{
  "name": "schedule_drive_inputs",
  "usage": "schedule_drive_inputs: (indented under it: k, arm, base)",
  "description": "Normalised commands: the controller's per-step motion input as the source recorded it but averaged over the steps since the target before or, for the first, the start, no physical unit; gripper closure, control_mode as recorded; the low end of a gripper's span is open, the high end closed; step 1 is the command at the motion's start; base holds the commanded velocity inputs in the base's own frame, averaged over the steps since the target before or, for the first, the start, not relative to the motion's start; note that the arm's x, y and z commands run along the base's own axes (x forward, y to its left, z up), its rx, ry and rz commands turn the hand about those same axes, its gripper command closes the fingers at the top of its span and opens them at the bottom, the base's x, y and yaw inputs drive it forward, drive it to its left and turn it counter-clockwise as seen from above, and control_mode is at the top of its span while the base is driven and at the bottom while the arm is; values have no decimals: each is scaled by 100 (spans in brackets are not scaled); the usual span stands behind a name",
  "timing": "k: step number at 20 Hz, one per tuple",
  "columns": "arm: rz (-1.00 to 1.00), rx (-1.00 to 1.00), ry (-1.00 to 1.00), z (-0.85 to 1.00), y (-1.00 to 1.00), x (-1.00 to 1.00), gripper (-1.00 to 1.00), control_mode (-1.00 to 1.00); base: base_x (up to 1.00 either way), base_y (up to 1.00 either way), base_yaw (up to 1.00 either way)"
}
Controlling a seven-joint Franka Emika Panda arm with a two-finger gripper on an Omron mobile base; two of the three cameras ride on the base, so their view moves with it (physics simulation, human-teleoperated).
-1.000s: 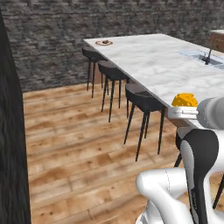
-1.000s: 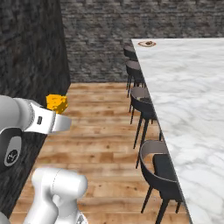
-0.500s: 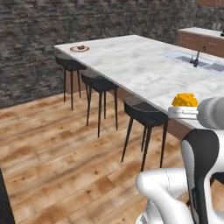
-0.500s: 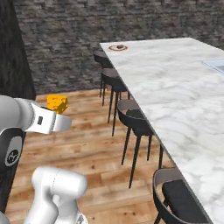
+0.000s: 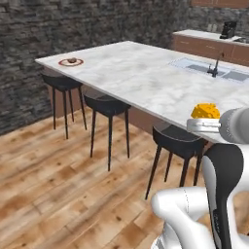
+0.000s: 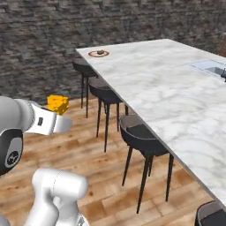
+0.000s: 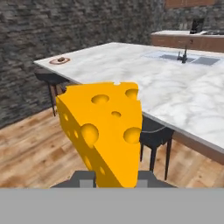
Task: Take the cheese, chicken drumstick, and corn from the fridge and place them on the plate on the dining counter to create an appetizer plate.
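Out over the wood floor, on the near side of the dining counter (image 5: 146, 73), the gripper (image 7: 114, 178) was clamped narrow on the cheese (image 7: 103, 131), holding the wedge up in the air. Way off at the far left corner of the marble sat the plate (image 6: 99, 54) with something small and dark on it, probably the chicken drumstick (image 5: 72, 60). Dark stools (image 6: 140, 137) lined the near edge.
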Motion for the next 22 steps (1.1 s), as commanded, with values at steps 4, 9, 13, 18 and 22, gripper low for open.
schedule_drive_inputs:
  k: [4,9,13,18,22]
  arm:
    - [0,0,0,0,0,0,100,100]
    - [0,0,0,0,0,0,100,100]
    - [0,0,0,0,0,0,100,100]
    - [0,0,0,0,0,0,100,100]
    - [0,0,0,0,0,0,100,100]
  base:
    - [100,100,-35]
    - [100,100,-31]
    - [100,100,-29]
    - [100,100,-29]
    - [100,100,-29]
